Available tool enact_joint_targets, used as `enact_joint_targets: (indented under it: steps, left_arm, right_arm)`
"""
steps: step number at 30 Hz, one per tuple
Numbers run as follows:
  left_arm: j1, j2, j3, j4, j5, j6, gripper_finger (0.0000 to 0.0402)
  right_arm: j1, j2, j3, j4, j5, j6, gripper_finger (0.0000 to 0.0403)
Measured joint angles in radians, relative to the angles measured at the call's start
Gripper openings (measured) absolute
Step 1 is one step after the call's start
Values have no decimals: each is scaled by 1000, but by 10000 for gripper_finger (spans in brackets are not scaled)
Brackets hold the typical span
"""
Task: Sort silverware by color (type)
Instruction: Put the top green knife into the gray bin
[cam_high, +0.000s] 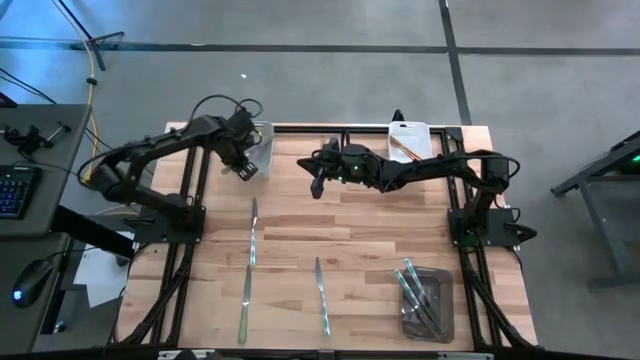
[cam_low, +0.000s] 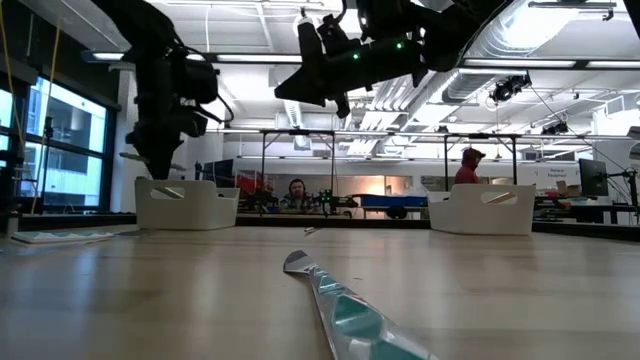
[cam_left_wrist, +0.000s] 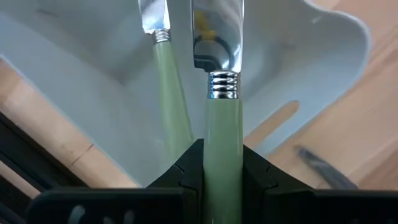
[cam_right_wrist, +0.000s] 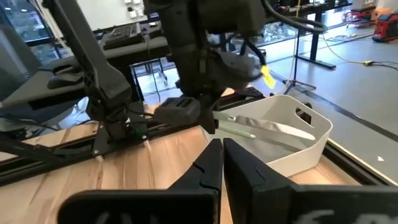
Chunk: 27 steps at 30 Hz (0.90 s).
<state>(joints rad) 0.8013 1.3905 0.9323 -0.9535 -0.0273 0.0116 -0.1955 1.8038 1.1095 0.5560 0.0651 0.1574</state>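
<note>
From above, you see the left gripper (cam_high: 243, 168) just over the near rim of the left bin (cam_high: 262, 140), and the right gripper (cam_high: 318, 180) in mid-air over the table (cam_high: 350, 225) between the two far bins. Two knives (cam_high: 253, 232) lie end to end in front of the left gripper, a third (cam_high: 321, 296) in front of the right one. The right bin (cam_high: 410, 133) holds gold pieces; a clear tray (cam_high: 440, 318) by the right arm's base holds blue-green ones. What the left gripper carries is too small to tell here.

The low view shows you both grippers raised well off the table, and the nearest knife (cam_low: 345, 310) close up, iridescent.

The left wrist view gives you what the others hide: the fingers (cam_left_wrist: 186, 171) are clamped narrow on a pale green-handled knife (cam_left_wrist: 221, 93), its blade reaching over the bin (cam_left_wrist: 323, 74); a second one (cam_left_wrist: 163, 74) lies inside.

The right wrist view shows that arm's fingers (cam_right_wrist: 208, 165) pressed together, holding nothing, with the left gripper (cam_right_wrist: 208, 121) and its knife (cam_right_wrist: 261, 129) ahead over the bin (cam_right_wrist: 292, 146).
</note>
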Motion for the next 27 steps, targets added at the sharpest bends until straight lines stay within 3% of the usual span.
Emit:
enact_joint_targets:
  steps: [8,27]
  left_arm:
    - [0,65,13,-34,-3,-7,40]
    - [37,33,14,-98,-7,-44,40]
  right_arm:
    - [10,0,0,-30,-15,-1,0]
    - [13,0,0,-44,-15,-8,0]
